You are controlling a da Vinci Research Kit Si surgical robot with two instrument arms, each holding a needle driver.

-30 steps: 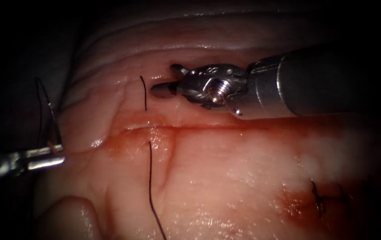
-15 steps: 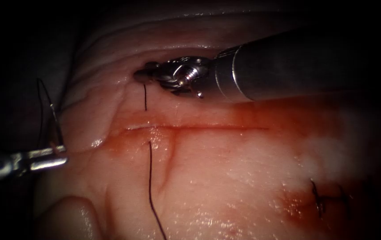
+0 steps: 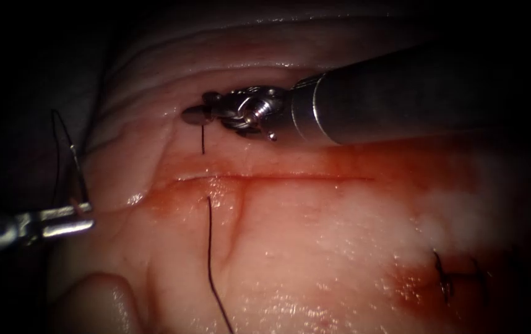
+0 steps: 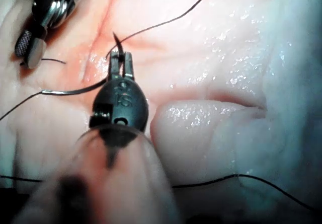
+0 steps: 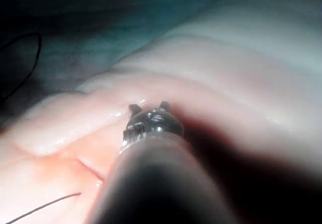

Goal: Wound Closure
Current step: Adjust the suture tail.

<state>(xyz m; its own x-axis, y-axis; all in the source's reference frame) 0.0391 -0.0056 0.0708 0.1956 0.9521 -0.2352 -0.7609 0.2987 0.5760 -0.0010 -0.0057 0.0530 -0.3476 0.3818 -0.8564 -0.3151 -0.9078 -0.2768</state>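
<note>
The tissue (image 3: 315, 247) has a cut (image 3: 290, 178) running across, wet with red fluid. At the cut's left end a stitch of thread crosses it: a short tail (image 3: 202, 139) stands on the far side and a long strand (image 3: 211, 260) runs toward me. My right tool (image 3: 198, 110) has its jaws slightly apart at the top end of that tail, holding nothing; the left wrist view shows it (image 4: 29, 50) beside the tail (image 4: 53, 60). My left tool (image 3: 83, 216), left of the tissue, is shut on the curved needle (image 3: 72, 158) near one end. The needle is out of the tissue.
Finished dark stitches (image 3: 448, 278) sit at the lower right of the tissue. Thread from the needle (image 3: 56, 167) hangs down beside the left tool. More thread loops (image 4: 241, 176) lie over a fold of tissue (image 4: 201, 128).
My right tool has moved left along the far side of the cut, and its jaws have come down onto the top of the short thread tail. The left tool and needle have stayed still.
</note>
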